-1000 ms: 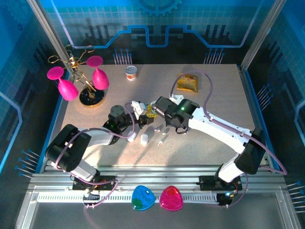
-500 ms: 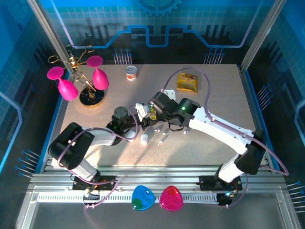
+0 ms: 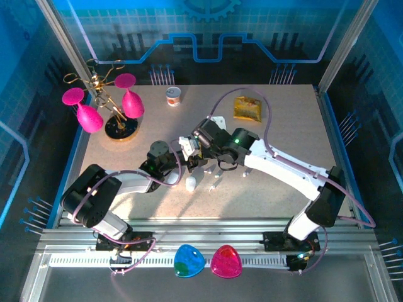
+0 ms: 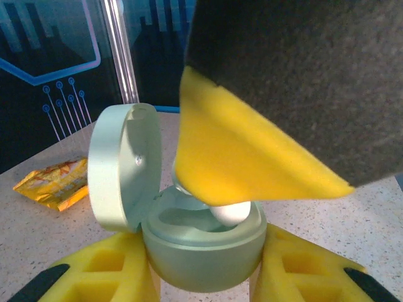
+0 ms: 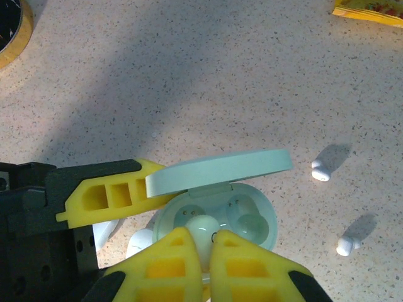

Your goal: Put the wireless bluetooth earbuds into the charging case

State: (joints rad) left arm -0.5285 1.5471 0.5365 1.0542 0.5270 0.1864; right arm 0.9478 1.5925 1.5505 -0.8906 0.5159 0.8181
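Lower centre, the right claw (image 5: 201, 244) pinches an earbud (image 5: 201, 228) between closed tips, just over the open case (image 5: 257, 220); the left claw (image 4: 204, 274) clamps that case.

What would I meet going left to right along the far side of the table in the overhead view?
rack of pink glasses → small round can → yellow snack packet
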